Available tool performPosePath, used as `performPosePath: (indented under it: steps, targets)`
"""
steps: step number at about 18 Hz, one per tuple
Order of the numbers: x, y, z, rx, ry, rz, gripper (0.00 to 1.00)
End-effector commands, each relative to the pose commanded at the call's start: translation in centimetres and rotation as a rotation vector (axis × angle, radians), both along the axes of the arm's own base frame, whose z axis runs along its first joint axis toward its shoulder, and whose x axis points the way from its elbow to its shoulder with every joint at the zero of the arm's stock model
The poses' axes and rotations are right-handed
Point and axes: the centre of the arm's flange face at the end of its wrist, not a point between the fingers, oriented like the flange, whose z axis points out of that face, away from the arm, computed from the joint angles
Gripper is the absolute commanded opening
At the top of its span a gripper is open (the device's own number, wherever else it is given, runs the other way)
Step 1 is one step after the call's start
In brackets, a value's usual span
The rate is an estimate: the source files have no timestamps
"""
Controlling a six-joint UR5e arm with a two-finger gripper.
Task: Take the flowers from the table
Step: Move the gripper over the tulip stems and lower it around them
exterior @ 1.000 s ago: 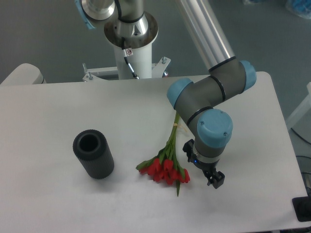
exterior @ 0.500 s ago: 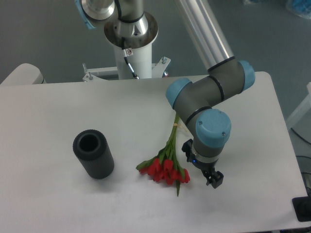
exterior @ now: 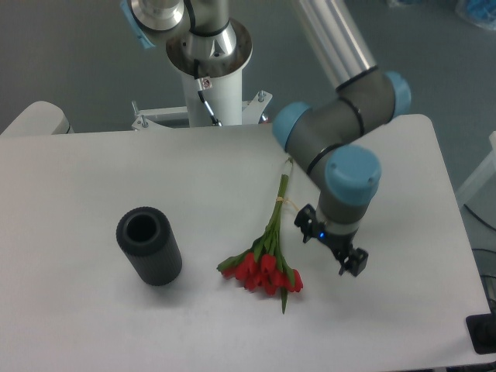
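Since a second ago, tool [exterior: 350, 262] shifted mainly up in the picture; flowers [exterior: 268, 253] seemingly unmoved.

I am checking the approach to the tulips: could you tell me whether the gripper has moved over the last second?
Yes. The gripper has shifted mainly up in the picture, away from the flowers, which lie unmoved on the table.

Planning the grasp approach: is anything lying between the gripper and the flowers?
Nothing visible. The gripper hangs just right of the flowers, with only bare table between them. The black cylinder sits on the far left side.
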Motion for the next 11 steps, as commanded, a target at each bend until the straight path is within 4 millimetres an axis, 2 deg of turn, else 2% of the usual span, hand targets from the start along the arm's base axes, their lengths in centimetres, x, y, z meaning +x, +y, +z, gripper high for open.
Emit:
performPosePath:
  steps: [2, 6, 11]
  targets:
    - [1.4, -0.9, -1.3, -0.014, -0.026, 0.006, 1.00]
    - [3.5, -1.3, -1.8, -0.029, -0.054, 0.095, 1.00]
    - [6.6, -0.7, -3.0, -0.051, -0.079, 0.182, 1.00]
